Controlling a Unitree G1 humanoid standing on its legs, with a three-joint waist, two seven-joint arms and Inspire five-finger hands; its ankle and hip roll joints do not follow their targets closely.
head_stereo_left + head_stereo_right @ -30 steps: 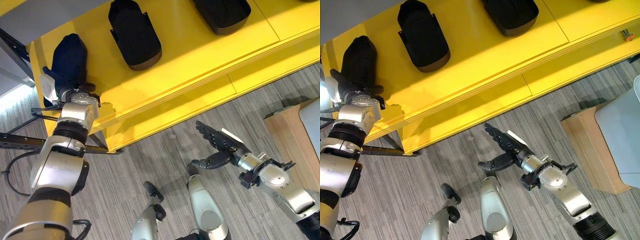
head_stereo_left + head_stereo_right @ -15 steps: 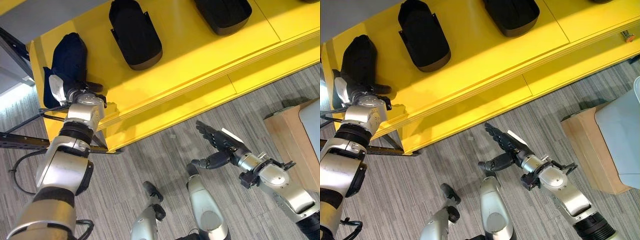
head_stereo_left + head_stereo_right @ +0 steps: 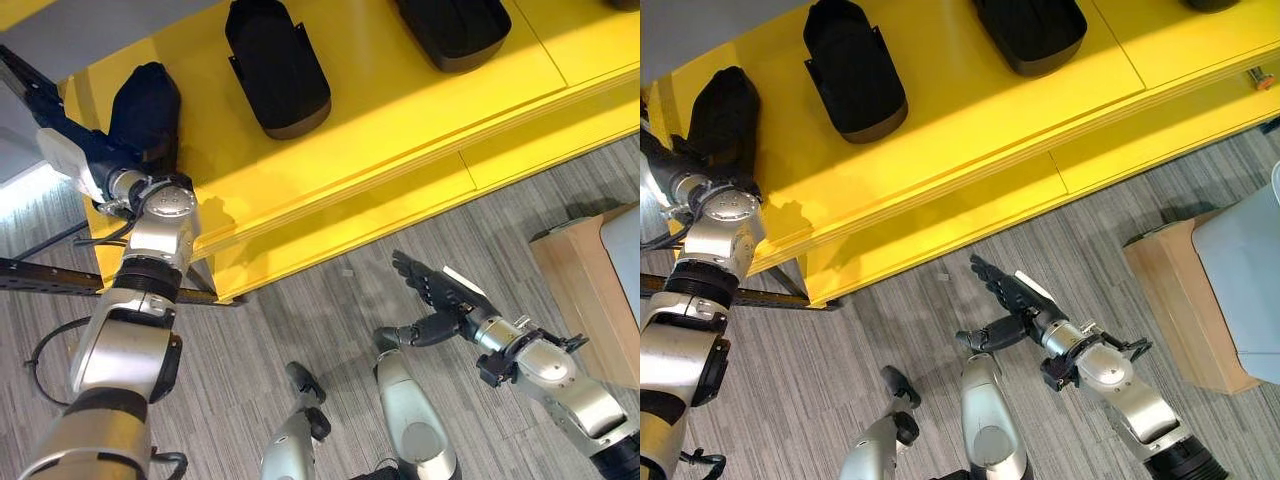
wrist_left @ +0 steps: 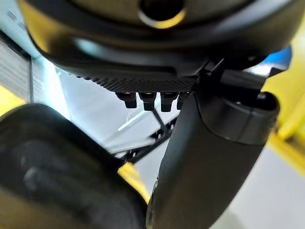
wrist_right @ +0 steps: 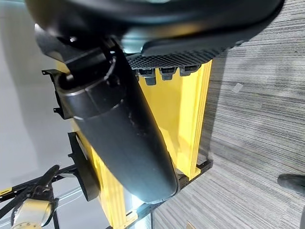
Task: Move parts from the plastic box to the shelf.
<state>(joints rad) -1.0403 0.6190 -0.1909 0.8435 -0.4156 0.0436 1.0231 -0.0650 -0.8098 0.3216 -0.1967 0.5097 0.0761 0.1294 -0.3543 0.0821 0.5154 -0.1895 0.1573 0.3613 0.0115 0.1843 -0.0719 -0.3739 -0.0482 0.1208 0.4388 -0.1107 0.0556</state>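
Observation:
Three black parts lie on the yellow shelf (image 3: 380, 120): one at its left end (image 3: 146, 103), one in the middle (image 3: 278, 70) and one further right (image 3: 455, 25). My left hand (image 3: 90, 155) is open just left of the left-end part, beside it and apart from it. In the left wrist view that part (image 4: 57, 171) shows past the thumb (image 4: 209, 157). Over the carpet, below the shelf's front edge, my right hand (image 3: 432, 295) is open with straight fingers and holds nothing.
A wooden stand (image 3: 580, 290) carrying a pale plastic box (image 3: 1245, 270) is at the right edge. A black metal bar (image 3: 40, 275) of the shelf frame runs at the lower left. Grey carpet (image 3: 300, 320) lies between shelf and stand.
My left hand has risen beside the left-end part, still open; the part stays on the shelf. The right hand has sunk slightly.

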